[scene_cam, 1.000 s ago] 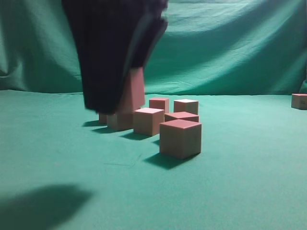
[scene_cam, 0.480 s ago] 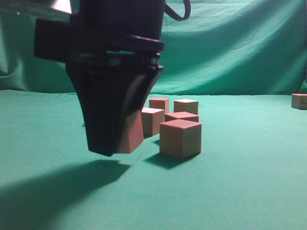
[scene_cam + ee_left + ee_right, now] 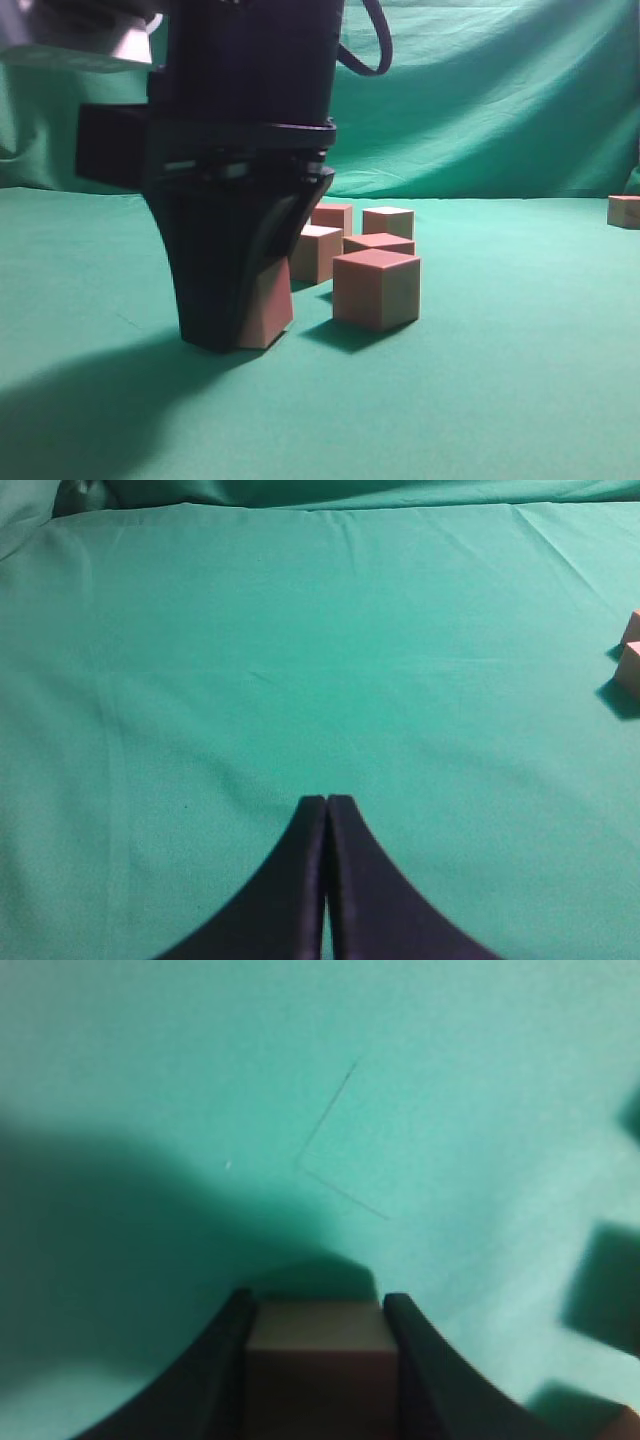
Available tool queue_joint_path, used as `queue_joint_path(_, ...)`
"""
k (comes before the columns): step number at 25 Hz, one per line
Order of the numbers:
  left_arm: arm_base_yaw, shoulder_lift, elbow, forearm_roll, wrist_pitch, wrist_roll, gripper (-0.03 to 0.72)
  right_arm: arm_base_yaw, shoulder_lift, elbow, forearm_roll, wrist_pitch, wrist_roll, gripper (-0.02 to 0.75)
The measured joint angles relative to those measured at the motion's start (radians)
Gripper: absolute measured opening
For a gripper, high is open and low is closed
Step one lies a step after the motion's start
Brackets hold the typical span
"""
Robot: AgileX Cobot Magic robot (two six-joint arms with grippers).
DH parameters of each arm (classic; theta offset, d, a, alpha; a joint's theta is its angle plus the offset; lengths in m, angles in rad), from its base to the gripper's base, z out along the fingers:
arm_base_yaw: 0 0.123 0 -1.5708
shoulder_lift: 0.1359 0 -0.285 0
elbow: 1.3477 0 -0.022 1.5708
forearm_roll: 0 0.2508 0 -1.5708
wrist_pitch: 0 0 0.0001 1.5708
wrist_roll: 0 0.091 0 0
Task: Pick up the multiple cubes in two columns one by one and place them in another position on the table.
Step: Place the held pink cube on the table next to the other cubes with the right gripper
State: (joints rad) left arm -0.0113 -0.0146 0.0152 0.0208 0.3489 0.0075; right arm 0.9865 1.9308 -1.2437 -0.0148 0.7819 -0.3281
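My right gripper (image 3: 238, 335) has reached over to the left of the exterior view and is shut on one cube (image 3: 270, 305), whose bottom is down at the green table (image 3: 500, 390). The right wrist view shows this cube (image 3: 318, 1345) squeezed between the black fingers of the right gripper (image 3: 317, 1302). Just right of it and behind stand several more cubes, the nearest one (image 3: 377, 288) in front of a second (image 3: 317, 252) and a third (image 3: 388, 221). My left gripper (image 3: 327, 802) hangs shut and empty over bare cloth, with two cubes (image 3: 631, 665) at that view's right edge.
A lone cube (image 3: 624, 211) sits far off at the right edge of the exterior view. A draped green backdrop (image 3: 480, 100) closes the back. A faint L-shaped crease (image 3: 345, 1170) marks the cloth ahead of the held cube.
The right gripper carried its cube away from the cluster toward the camera and the left, then lowered it from a hover down to the table.
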Motion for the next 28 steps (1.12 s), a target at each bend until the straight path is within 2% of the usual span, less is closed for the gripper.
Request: queue_joint_path(28,0.0,0.0,0.0,0.0,0.0,0.0,0.0,-0.003,0.0,-0.002,-0.053,-0.001,-0.016,0.254)
